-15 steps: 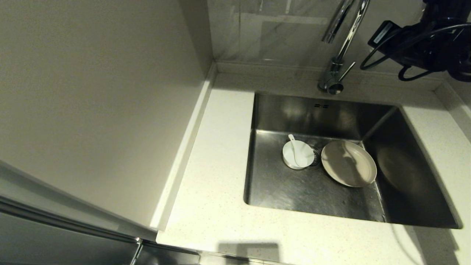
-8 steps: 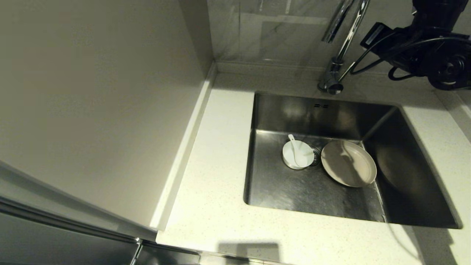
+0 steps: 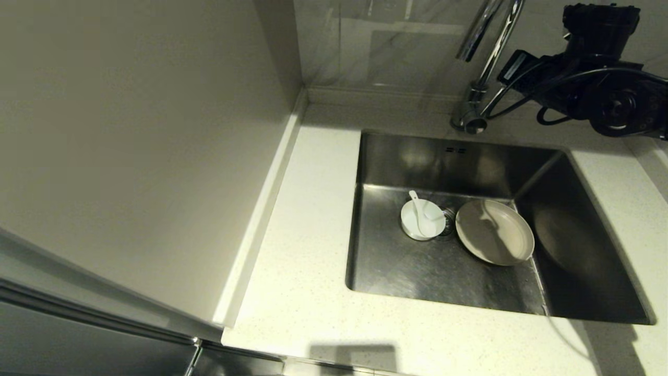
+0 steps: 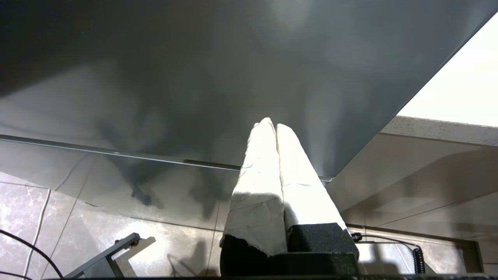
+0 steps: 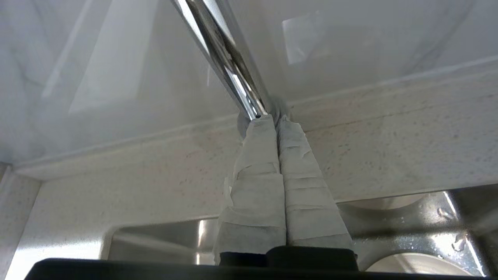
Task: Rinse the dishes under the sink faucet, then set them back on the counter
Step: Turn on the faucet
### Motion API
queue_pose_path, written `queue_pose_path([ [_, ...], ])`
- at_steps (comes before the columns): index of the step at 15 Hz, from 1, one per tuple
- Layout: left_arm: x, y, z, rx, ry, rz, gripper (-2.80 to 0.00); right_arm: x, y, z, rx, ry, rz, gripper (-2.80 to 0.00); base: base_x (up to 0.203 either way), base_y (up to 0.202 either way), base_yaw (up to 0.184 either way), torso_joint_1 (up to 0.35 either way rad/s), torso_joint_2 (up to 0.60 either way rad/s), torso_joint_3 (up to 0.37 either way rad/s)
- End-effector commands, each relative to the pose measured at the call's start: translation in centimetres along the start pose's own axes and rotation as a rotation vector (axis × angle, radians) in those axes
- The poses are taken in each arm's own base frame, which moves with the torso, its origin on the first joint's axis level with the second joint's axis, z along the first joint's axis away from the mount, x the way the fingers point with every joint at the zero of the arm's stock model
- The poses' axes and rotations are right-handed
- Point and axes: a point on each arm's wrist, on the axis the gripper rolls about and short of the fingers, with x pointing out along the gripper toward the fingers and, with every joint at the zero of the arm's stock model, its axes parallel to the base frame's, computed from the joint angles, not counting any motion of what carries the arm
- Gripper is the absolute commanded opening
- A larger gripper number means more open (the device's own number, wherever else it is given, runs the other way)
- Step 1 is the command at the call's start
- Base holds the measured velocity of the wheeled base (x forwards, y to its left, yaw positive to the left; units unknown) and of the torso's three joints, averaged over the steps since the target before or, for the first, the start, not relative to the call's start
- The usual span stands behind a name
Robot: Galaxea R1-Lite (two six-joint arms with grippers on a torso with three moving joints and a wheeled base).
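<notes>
Since a second ago the right arm has swung lower and leftward in the upper right of the head view, bringing the right gripper (image 5: 277, 121) up to the chrome faucet (image 3: 482, 57). Its taped fingers are pressed together with nothing between them, tips just at the faucet's base near the thin side lever (image 3: 492, 102). The likely step is turning the water on; a closed-finger nudge should meet the lever squarely and push gently so the tips don't slip off the slick metal. The white bowl (image 3: 422, 220) with the spoon (image 3: 417, 207) in it and the beige plate (image 3: 494, 232) lie on the sink (image 3: 407, 266) floor, centre right, off the counter (image 3: 297, 292). The left gripper (image 4: 275, 126) is parked off to the side, fingers together, empty.
</notes>
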Motion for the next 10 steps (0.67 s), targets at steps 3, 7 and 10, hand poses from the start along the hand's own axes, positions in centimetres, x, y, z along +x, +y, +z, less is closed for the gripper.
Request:
queue_pose_path([
  [3,-0.02,0.0,0.0,-0.001,-0.004,0.001,-2.8,0.1,0.02,-0.29,-0.01,0.012,0.001,-2.8,0.0,0.0,0.0,0.0,0.0,0.0],
  [7,-0.02,0.0,0.0,-0.001,-0.004,0.001,-2.8,0.37,-0.05,-0.79,-0.018,0.03,0.009,-2.8,0.0,0.0,0.0,0.0,0.0,0.0],
  [10,-0.02,0.0,0.0,-0.001,-0.004,0.001,-2.8,0.3,-0.19,-0.99,-0.025,0.063,0.007,-2.8,0.0,0.0,0.0,0.0,0.0,0.0],
])
